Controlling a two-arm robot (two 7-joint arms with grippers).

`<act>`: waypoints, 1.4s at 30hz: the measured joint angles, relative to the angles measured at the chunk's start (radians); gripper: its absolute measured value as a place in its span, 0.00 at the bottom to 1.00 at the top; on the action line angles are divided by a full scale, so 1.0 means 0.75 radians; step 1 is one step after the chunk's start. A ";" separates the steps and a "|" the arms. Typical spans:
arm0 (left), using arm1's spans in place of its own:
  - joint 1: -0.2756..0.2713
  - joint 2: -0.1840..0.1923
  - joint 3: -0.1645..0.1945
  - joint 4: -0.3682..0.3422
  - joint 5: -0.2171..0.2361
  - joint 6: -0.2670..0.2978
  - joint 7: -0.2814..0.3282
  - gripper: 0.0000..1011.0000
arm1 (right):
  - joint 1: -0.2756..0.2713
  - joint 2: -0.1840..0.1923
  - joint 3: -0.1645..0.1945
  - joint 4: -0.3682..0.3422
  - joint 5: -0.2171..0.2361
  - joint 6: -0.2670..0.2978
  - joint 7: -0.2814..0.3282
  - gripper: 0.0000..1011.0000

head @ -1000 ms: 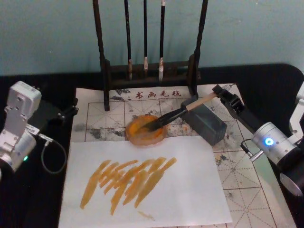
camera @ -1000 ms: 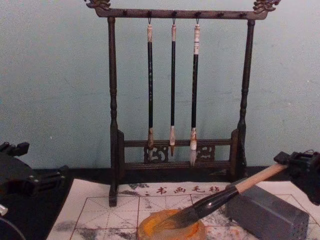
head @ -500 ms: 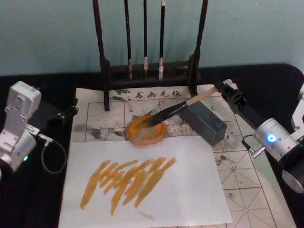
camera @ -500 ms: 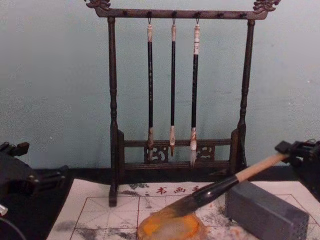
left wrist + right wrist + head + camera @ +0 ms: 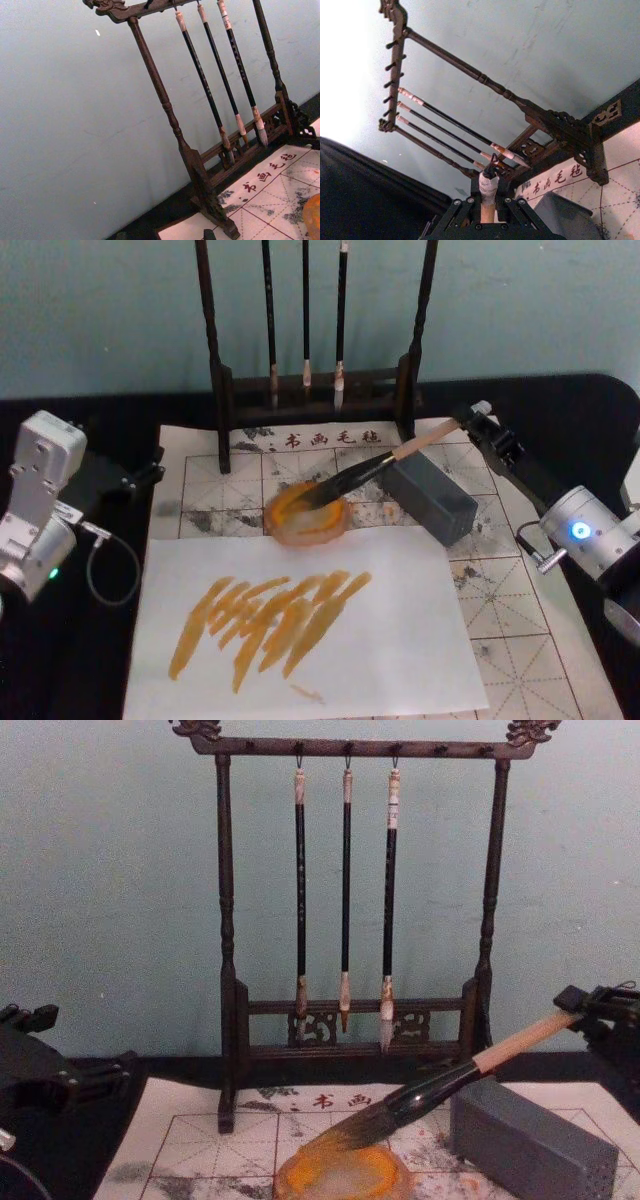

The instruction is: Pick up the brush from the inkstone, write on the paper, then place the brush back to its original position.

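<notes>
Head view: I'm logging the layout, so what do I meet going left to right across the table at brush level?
left gripper → orange dish → grey block → right gripper, shut on the brush. The brush reaches from the dish to that gripper, so it is left out of the order.

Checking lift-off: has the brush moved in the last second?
Yes. In the chest view the brush has risen: its shaft now sits clear above the grey block.
</notes>
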 joint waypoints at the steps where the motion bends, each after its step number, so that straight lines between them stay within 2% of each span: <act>1: 0.000 0.000 0.000 0.000 0.000 0.000 0.000 0.99 | -0.004 0.011 -0.004 -0.009 0.002 0.000 0.006 0.18; 19: 0.000 0.000 0.000 0.000 0.000 0.000 0.000 0.99 | -0.083 0.161 -0.033 -0.129 0.007 -0.042 0.037 0.18; 33: 0.000 0.000 0.000 0.000 0.000 0.000 0.000 0.99 | -0.131 0.243 -0.043 -0.191 0.005 -0.049 0.068 0.18; 42: 0.000 0.000 0.000 0.000 0.000 0.000 0.000 0.99 | -0.152 0.290 -0.056 -0.224 0.010 -0.027 0.095 0.18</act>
